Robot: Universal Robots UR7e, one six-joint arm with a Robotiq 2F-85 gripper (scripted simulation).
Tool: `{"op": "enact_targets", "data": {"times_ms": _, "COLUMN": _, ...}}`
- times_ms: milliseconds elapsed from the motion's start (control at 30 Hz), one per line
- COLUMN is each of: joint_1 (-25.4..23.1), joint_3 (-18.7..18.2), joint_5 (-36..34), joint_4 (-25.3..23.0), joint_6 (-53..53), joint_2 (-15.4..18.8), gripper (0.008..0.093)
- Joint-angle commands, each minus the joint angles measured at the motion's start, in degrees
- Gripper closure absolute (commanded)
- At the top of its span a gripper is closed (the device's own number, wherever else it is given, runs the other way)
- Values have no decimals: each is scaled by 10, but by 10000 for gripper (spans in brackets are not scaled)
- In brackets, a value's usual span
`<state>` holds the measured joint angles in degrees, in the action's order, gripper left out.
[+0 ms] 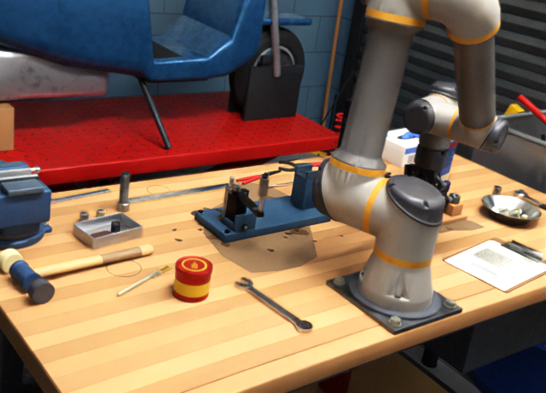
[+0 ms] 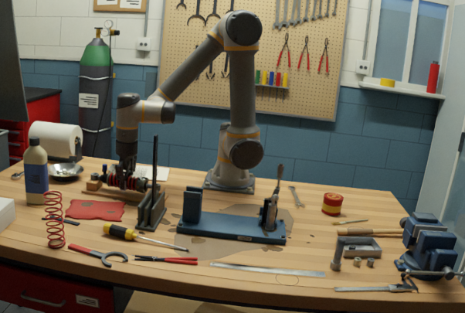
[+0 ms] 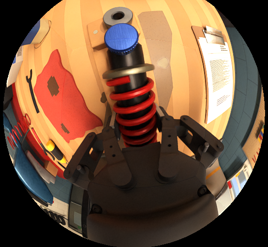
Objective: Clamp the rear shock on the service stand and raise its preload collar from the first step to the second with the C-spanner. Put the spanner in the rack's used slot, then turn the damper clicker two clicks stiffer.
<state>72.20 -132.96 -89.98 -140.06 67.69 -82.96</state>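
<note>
At the bench's far corner, the rear shock (image 3: 131, 96) (image 2: 123, 182) with its red coil spring lies on wooden blocks and is held around the coil by my closed gripper (image 3: 136, 129) (image 2: 125, 178). Its blue damper clicker (image 3: 121, 38) and grey preload collar (image 3: 128, 70) point away from my wrist. The blue service stand (image 2: 231, 218) (image 1: 260, 210) sits mid-bench with its clamp lever raised. The red-handled C-spanner (image 2: 98, 254) lies near the front edge, and the dark slotted rack (image 2: 151, 208) stands beside the stand. The arm hides the shock from the side camera.
A metal dish of nuts (image 2: 65, 170) (image 1: 510, 208) sits beyond the shock, with a clipboard (image 1: 500, 262), red rag (image 2: 95, 209), loose red spring (image 2: 54, 218), bottle (image 2: 35, 176) and screwdriver (image 2: 131, 235) nearby. Pliers (image 2: 167, 259), a wrench (image 1: 274, 304), a red tin (image 1: 192, 278), a mallet (image 1: 66, 268) and a vise (image 2: 425, 244) lie elsewhere.
</note>
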Motion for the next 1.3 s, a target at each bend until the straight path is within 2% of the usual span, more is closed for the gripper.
{"op": "enact_targets", "data": {"times_ms": 0, "joint_1": 0, "joint_3": 0, "joint_5": 0, "joint_4": -1, "joint_6": 0, "joint_2": 1, "gripper": 529}}
{"op": "enact_targets", "data": {"times_ms": 667, "joint_1": 1, "joint_3": -1, "joint_5": -1, "joint_4": -2, "joint_6": 0, "joint_2": 3, "gripper": 929}}
{"op": "enact_targets", "data": {"times_ms": 1033, "joint_1": 1, "joint_3": 0, "joint_5": -1, "joint_4": 2, "joint_6": 0, "joint_2": 1, "gripper": 934}}
{"op": "enact_targets", "data": {"times_ms": 1267, "joint_1": 1, "joint_3": 14, "joint_5": -1, "joint_4": 43, "joint_6": 0, "joint_2": -30, "gripper": 934}}
